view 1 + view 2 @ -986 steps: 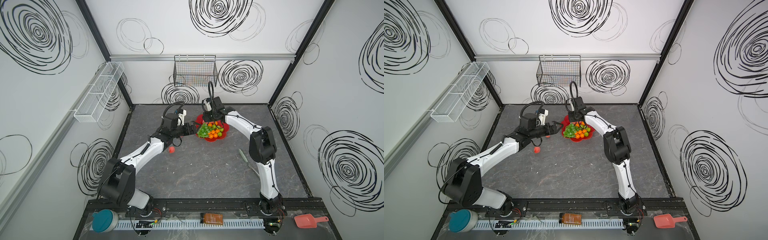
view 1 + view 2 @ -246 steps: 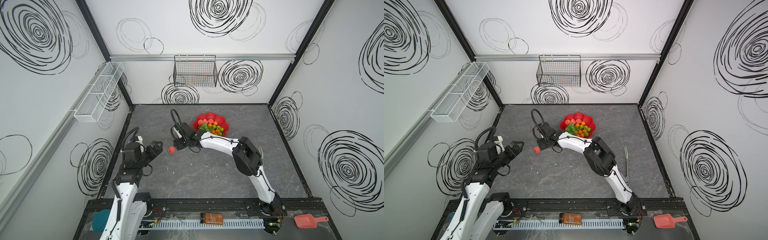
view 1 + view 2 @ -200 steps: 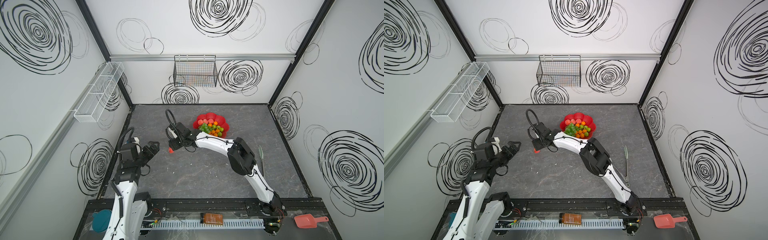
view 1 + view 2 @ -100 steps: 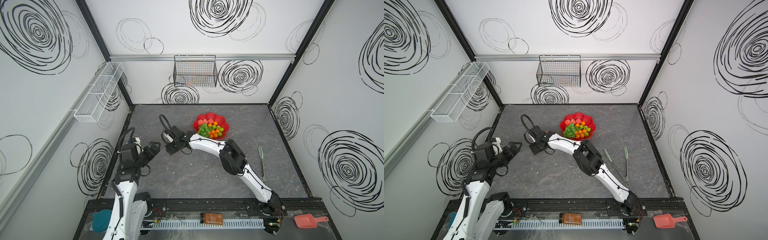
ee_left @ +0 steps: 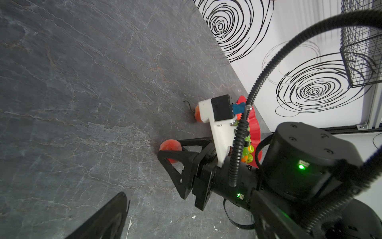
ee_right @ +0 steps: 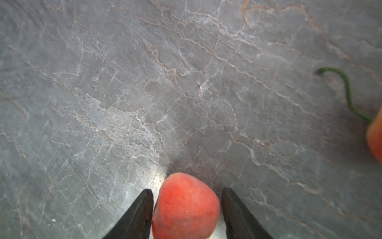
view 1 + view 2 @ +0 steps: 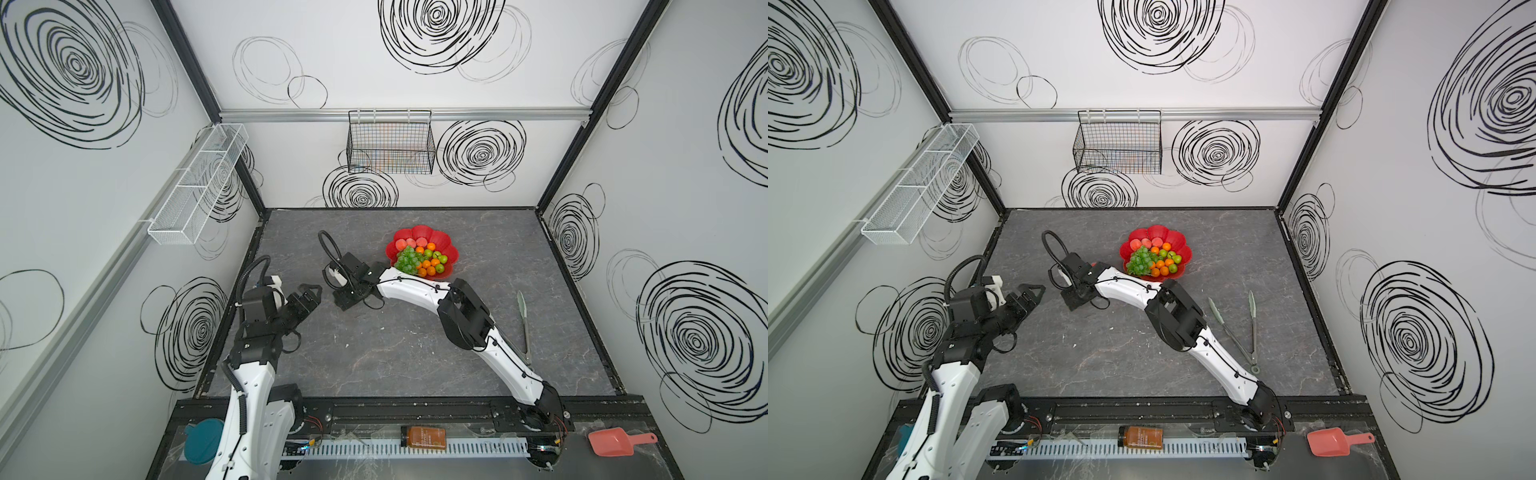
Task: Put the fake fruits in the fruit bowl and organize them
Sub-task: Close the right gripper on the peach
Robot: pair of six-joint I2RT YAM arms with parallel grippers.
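Note:
The red flower-shaped fruit bowl (image 7: 448,246) (image 7: 1179,239) stands at the back middle. It holds green grapes (image 7: 406,261), oranges, green apples and peaches (image 7: 409,243). My right gripper (image 7: 345,298) (image 7: 1075,300) reaches across to the left of the bowl, low on the table. A loose peach (image 6: 185,207) (image 5: 170,146) sits between its jaws. One finger touches the peach and the other shows a thin gap. A second peach (image 6: 376,138) (image 5: 197,113) with a green stem lies close by. My left gripper (image 7: 309,293) (image 7: 1030,293) hovers open and empty just left of the right one.
Pale-green tongs (image 7: 524,324) (image 7: 1237,328) lie at the right of the table. A black wire basket (image 7: 390,143) hangs on the back wall and a white mesh shelf (image 7: 199,183) on the left wall. A pink scoop (image 7: 615,441), a bottle (image 7: 423,437) and a teal lid (image 7: 203,440) lie in front of the rail.
My right gripper has slid left and down over the loose peach, and its jaws have narrowed round it. The left arm, pulled back from the bowl earlier, has stayed still.

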